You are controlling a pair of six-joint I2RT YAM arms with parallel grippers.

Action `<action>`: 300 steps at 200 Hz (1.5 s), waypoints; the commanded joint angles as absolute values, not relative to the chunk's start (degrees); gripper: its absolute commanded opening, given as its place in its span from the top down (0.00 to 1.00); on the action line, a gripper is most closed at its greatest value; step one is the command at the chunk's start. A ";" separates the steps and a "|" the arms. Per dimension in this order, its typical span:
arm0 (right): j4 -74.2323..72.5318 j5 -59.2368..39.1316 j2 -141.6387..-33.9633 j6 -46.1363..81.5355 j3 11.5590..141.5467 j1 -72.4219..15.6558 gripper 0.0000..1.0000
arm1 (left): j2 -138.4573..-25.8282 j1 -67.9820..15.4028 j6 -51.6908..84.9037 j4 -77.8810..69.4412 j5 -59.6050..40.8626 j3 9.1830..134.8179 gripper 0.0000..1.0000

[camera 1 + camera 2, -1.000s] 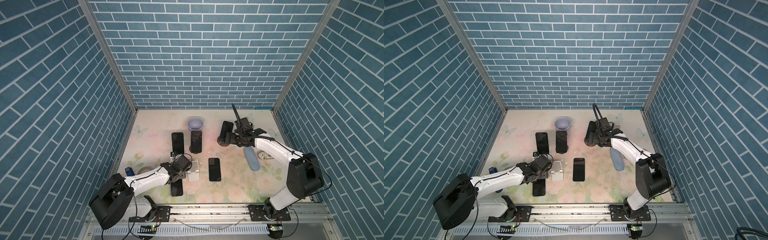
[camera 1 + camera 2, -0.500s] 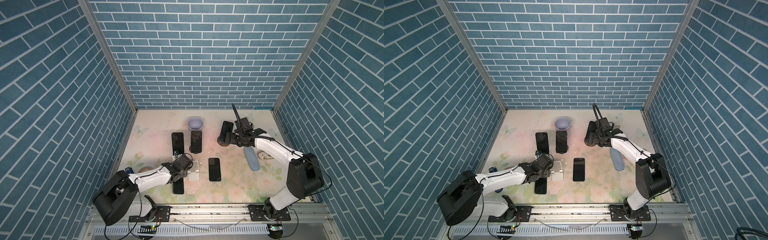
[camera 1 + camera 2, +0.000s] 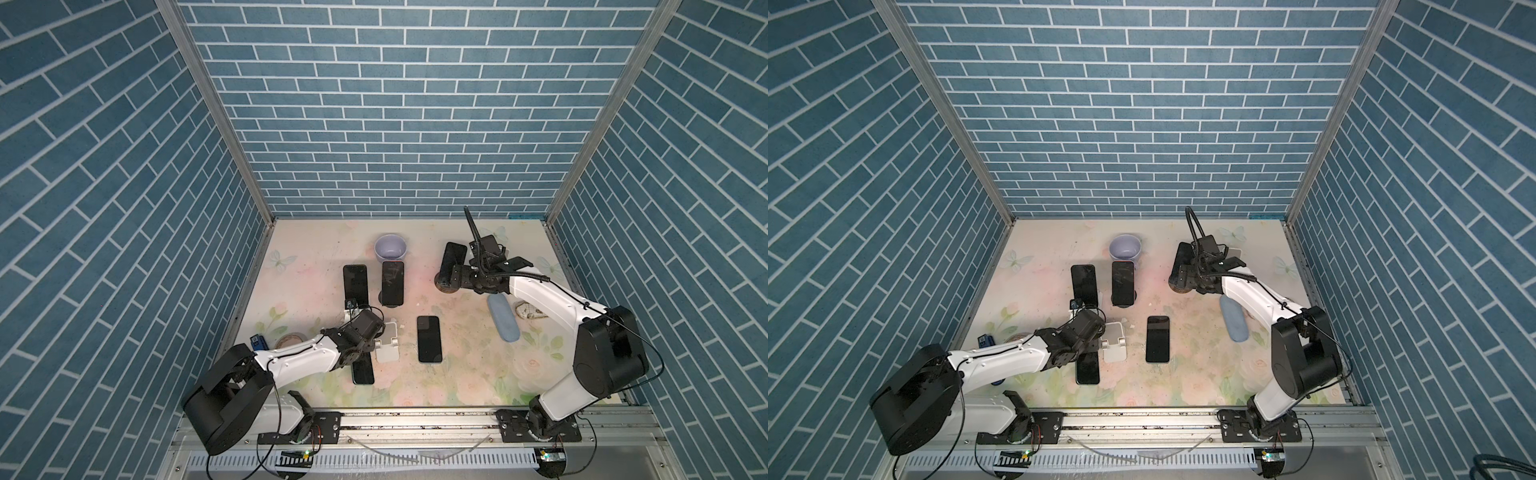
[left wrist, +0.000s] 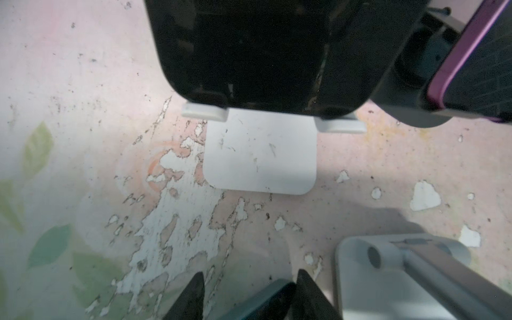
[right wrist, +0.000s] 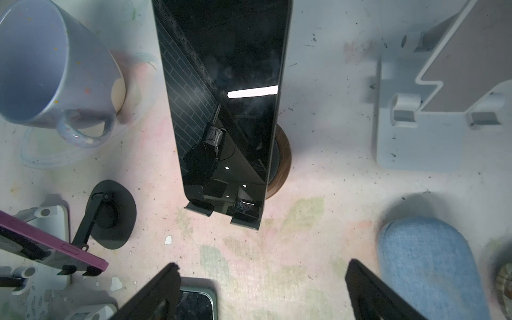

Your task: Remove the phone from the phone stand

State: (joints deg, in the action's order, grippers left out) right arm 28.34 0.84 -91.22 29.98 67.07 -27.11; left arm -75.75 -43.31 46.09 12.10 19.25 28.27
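Note:
My left gripper (image 4: 249, 277) is shut on a dark phone with a teal edge (image 4: 266, 299). In both top views that phone (image 3: 363, 370) pokes out from under the left wrist (image 3: 1077, 332), low over the mat, beside an empty white phone stand (image 3: 386, 345). My right gripper (image 5: 261, 264) is open with only mat between its fingers. It faces a black phone (image 5: 230, 110) leaning on a stand with a round wooden base (image 5: 282, 160). In a top view this phone (image 3: 453, 257) stands at the back right.
Two more phones stand at the back left: one on a white stand (image 3: 355, 282), one in a purple case (image 3: 392, 282). Another phone (image 3: 429, 338) lies flat mid-mat. A lavender mug (image 3: 390, 247), a blue case (image 3: 503, 318) and a tape roll (image 3: 291, 340) sit around.
The left arm has swung slightly and the phone in its gripper has shifted a little to the right. The right arm has not moved.

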 commanded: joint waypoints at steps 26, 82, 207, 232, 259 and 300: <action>29.77 1.74 -89.14 29.09 68.84 -27.26 0.06 | -75.79 -42.98 45.77 16.48 19.74 24.76 0.38; 30.15 1.85 -88.69 29.09 69.14 -27.17 0.06 | -74.62 -42.97 45.68 16.26 20.61 23.84 0.31; 31.74 2.79 -88.78 29.18 70.71 -28.18 0.06 | -74.60 -40.91 42.48 13.10 21.11 23.97 0.18; 31.90 2.78 -89.10 29.09 71.18 -28.30 0.06 | -74.36 -40.10 41.67 13.05 20.57 24.52 0.18; 32.33 2.86 -89.50 28.74 71.98 -28.52 0.06 | -72.37 -39.90 40.48 14.72 20.64 25.99 0.18; 32.62 2.78 -89.78 28.65 72.73 -29.04 0.06 | -67.61 -39.67 38.70 18.27 21.70 28.40 0.14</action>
